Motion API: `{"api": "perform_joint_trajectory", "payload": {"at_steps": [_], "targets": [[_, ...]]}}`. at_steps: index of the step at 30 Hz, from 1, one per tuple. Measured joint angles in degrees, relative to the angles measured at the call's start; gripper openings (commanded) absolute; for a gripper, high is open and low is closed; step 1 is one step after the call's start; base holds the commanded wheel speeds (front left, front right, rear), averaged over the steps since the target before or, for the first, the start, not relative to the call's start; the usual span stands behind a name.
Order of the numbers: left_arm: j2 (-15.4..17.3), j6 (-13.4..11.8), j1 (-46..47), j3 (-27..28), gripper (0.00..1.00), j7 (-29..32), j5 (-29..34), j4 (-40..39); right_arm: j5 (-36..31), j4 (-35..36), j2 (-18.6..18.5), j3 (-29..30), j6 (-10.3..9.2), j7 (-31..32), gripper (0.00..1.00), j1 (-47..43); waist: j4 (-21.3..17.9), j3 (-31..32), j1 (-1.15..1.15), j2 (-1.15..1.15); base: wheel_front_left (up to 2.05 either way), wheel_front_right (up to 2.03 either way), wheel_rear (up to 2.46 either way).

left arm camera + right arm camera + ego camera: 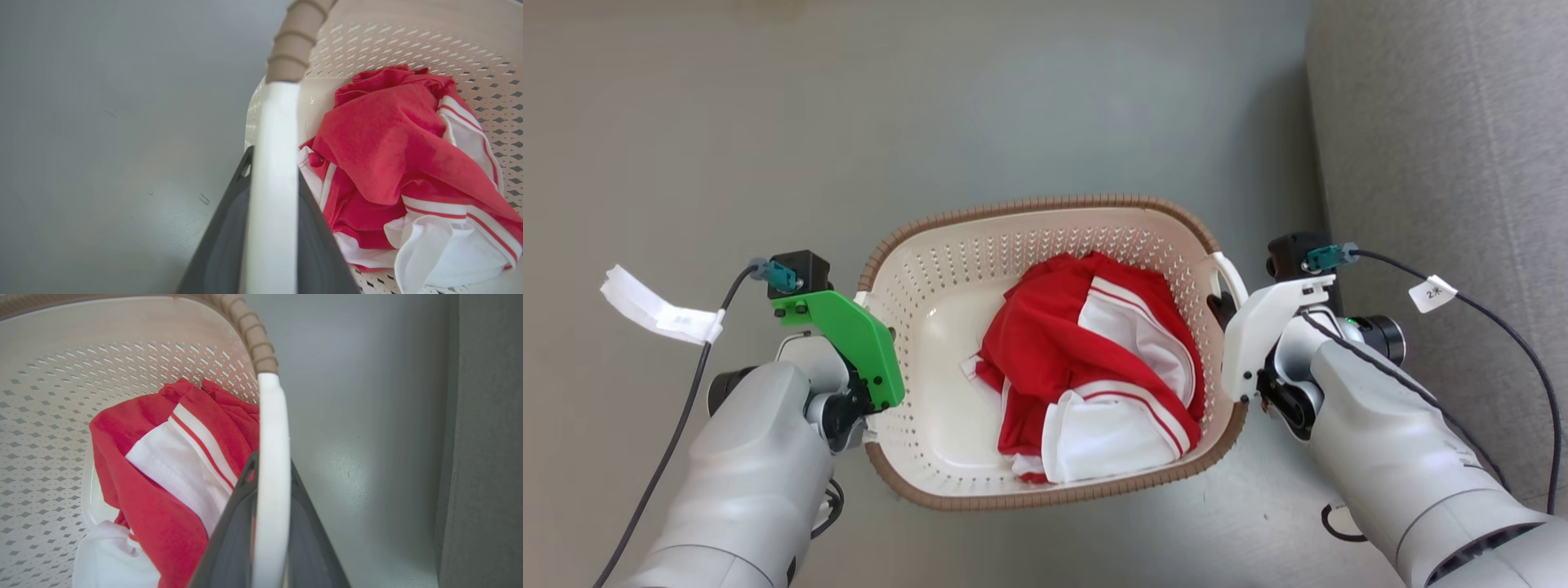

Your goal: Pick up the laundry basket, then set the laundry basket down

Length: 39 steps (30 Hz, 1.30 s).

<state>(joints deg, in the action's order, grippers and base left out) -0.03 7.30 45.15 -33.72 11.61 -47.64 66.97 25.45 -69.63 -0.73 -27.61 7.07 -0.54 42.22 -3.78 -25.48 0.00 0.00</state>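
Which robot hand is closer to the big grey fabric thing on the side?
Right. The right hand grips the laundry basket by its handle beside the grey fabric thing. The left hand grips the opposite handle, across the basket.

Laundry basket (931,278) cream, walls patterned with small diamond holes. Rim (1045,202) brown, ribbed woven look. Handle (271,183) plain white. Garment (1086,359) red with white panels and thin red-white stripes. Floor (768,122) plain grey. Upholstery (1445,122) at 3 o'clock grey, fine weave. Left gripper (273,163) fingers (220,245) dark grey, its plate (849,335) at 9 o'clock green. Right gripper (271,461) fingers (229,539) dark grey, its plate (1262,327) white.
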Motion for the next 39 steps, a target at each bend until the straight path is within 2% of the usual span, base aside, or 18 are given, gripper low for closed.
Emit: {"api": "perform_joint_trajectory", "payload": {"at_steps": [24, 39], "targets": [[0.57, 0.0, -6.59, -0.42, 0.0, 7.14, -4.9, 1.02, 5.11, -0.56, 0.48, -3.16, 0.48, 9.25, 0.0, -5.09, -0.94, 15.0, 0.0, 0.0, 0.0, 0.0, 0.0], [0.77, -0.01, -10.19, -0.68, 0.0, 10.06, -6.79, 1.36, 7.1, -0.14, 0.62, -4.97, 0.49, 12.29, 0.0, -7.99, -0.8, 21.36, 0.0, 0.0, 0.0, 0.0, 0.0]]}}
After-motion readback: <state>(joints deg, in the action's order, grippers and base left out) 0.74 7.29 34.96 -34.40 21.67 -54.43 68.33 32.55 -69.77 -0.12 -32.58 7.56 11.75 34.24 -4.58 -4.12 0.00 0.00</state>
